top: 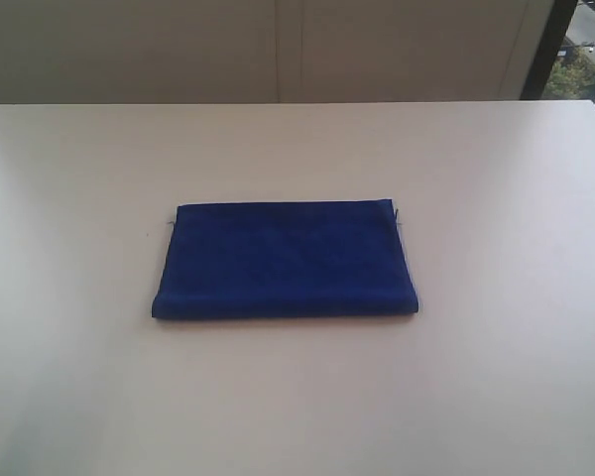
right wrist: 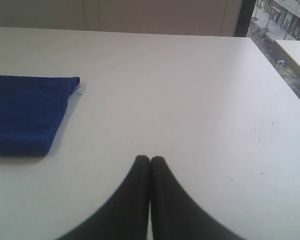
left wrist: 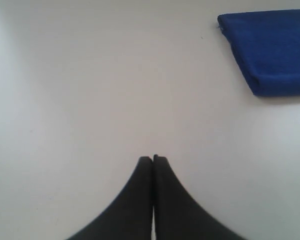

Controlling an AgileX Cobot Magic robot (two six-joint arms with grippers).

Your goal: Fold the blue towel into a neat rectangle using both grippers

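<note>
Found the left gripper (left wrist: 153, 159) pinched fully shut, fingers (left wrist: 137, 200) pressed flat together with nothing between them. Sat over bare table (left wrist: 90, 100), well apart from the towel's 9 o'clock end.

Found the towel (top: 283, 260) at the table's centre in the exterior view. Lay as a flat blue rectangle, long sides running 9 to 3 o'clock, a rounded fold along the 6 o'clock edge, the loose edges toward 12. Noted a pale thread or tag poking out at the far corner near 2 o'clock, too small to tell which. Noted the 3 o'clock end a shade uneven, layers not quite flush there.

Found the right gripper (right wrist: 150, 159) likewise clamped shut on nothing. Hung over bare table, well clear of the towel's 3 o'clock end.

Judged the fold as good as done, so the main risk seemed to be meddling. Reckoned that a shut tip sweeping low across the centre could catch the soft pile and drag a corner out of square. Reckoned too that a pinch at the uneven end might lift only the top layer and peel the fold open toward 12. Suspected the fleece could relax and spread on the 12 o'clock side — no weight held it down.
</note>
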